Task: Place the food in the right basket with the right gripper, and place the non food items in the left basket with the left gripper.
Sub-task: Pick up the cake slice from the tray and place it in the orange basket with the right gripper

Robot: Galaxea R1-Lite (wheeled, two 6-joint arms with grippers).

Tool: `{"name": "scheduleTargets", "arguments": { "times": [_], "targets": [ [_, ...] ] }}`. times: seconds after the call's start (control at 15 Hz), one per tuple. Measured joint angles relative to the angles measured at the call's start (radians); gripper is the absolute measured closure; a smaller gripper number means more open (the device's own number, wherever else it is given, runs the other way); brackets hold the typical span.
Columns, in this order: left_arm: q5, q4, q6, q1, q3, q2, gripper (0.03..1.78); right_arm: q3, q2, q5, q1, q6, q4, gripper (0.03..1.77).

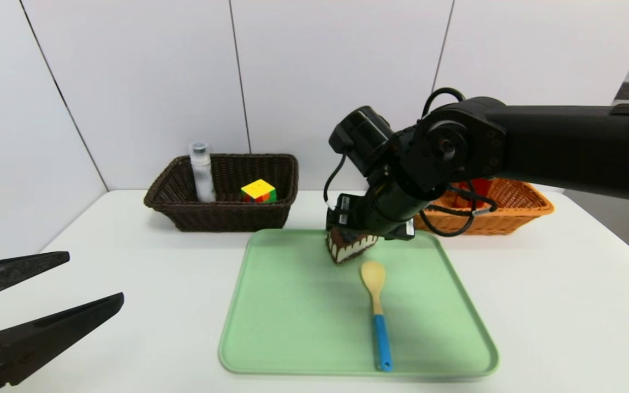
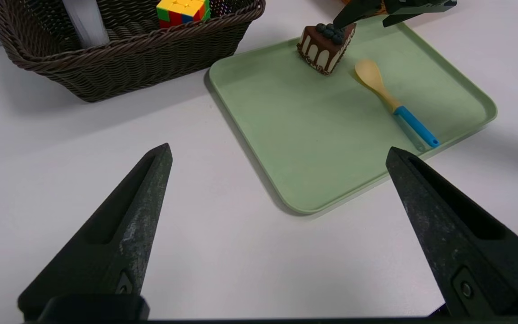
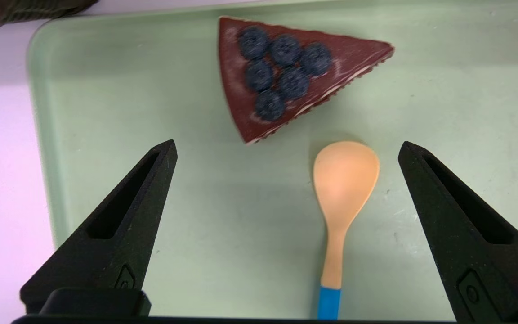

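Note:
A chocolate cake slice [image 1: 350,248] topped with blueberries lies at the far side of the green tray [image 1: 292,327]. A wooden spoon with a blue handle [image 1: 377,305] lies just in front of it. My right gripper [image 3: 288,143] hovers open above the tray, with the cake slice [image 3: 286,76] just beyond its fingertips and the spoon's bowl [image 3: 344,180] between its fingers below. Nothing is held. My left gripper [image 1: 96,274] stands open and empty over the bare table at the near left, short of the tray's corner [image 2: 304,207].
The brown left basket [image 1: 221,215] at the back holds a coloured cube [image 1: 258,191] and a white bottle [image 1: 202,172]. The orange right basket [image 1: 511,210] sits behind my right arm, with something red [image 1: 478,188] inside, mostly hidden.

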Motion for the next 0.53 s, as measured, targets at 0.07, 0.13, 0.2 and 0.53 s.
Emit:
{"name": "scheduleTargets", "arguments": {
  "times": [0.07, 0.13, 0.2, 0.53],
  "targets": [
    [-0.001, 0.0, 0.0, 0.0, 0.004, -0.011, 0.12, 0.0, -0.006, -0.001, 0.008, 0.003, 0.0, 0.1],
    [-0.003, -0.001, 0.001, 0.0, 0.006, -0.019, 0.12, 0.0, -0.007, -0.002, 0.013, 0.003, 0.0, 0.1],
    [-0.005, -0.004, 0.001, 0.0, 0.006, -0.027, 0.12, 0.0, -0.006, -0.007, 0.014, 0.004, 0.0, 0.1],
    [-0.067, -0.006, 0.001, -0.001, -0.005, -0.062, 0.12, 0.0, 0.042, -0.014, 0.017, 0.021, -0.066, 0.1]
  ]
}}
